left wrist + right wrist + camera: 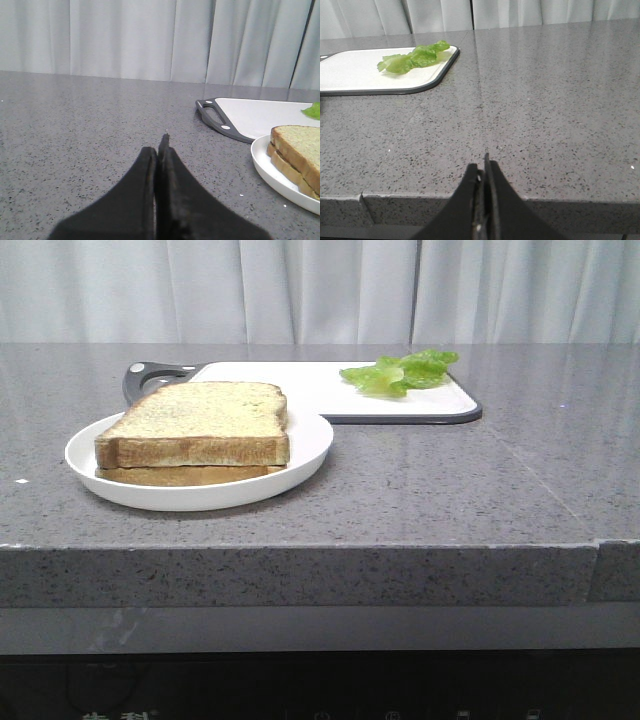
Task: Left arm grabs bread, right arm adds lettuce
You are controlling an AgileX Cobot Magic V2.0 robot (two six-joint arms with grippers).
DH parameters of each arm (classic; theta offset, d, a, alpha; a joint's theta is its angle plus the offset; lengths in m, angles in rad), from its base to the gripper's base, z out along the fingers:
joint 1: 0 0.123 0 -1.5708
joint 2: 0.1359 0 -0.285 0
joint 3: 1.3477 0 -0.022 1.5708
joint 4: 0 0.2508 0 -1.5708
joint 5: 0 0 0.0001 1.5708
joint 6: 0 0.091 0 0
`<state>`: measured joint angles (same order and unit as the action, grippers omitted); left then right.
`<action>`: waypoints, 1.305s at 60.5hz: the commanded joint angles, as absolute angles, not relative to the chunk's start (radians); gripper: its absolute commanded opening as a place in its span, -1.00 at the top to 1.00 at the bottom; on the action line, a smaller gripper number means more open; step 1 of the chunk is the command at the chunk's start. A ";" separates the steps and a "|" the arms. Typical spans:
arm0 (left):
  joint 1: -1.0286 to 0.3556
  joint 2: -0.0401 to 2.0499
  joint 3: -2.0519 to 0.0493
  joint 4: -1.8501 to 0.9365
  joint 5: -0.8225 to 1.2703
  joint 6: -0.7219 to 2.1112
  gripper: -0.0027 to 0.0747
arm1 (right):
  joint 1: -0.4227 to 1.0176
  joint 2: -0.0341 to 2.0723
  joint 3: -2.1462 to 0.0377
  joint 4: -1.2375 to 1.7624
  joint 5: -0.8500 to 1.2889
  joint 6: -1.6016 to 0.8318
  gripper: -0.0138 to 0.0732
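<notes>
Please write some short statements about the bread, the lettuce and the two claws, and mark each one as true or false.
1. The bread lies on top of a second slice on the white plate. True.
2. The lettuce is on the plate beside the bread. False: it lies on the white cutting board behind the plate.
3. The left claw is shut and holds nothing. True.
4. The right claw is holding the lettuce. False: it is shut on nothing, with the lettuce far from it on the board.
5. The cutting board has a dark handle end nearest the plate. True.
6. The bread is already lifted off the plate. False: it rests on the lower slice.
</notes>
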<state>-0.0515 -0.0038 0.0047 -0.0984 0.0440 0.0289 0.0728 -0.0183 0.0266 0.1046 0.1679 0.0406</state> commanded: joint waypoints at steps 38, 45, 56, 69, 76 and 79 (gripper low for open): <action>-0.058 0.131 -0.473 -0.193 0.217 0.023 0.98 | 0.069 0.100 -0.418 0.090 0.234 0.036 0.84; -0.058 0.224 -0.621 -0.189 0.326 0.025 0.98 | 0.069 0.207 -0.549 0.090 0.332 0.036 0.84; -0.058 0.380 -0.759 -0.189 0.495 0.030 0.98 | 0.069 0.371 -0.694 0.090 0.499 0.036 0.84; -0.058 0.475 -0.759 -0.191 0.508 0.030 0.98 | 0.069 0.472 -0.703 0.090 0.634 0.036 0.84; -0.058 0.511 -0.740 -0.193 0.506 0.030 0.98 | 0.069 0.503 -0.681 0.089 0.637 0.036 0.84; -0.058 0.523 -0.736 -0.193 0.506 0.030 0.98 | 0.069 0.513 -0.670 0.089 0.627 0.036 0.84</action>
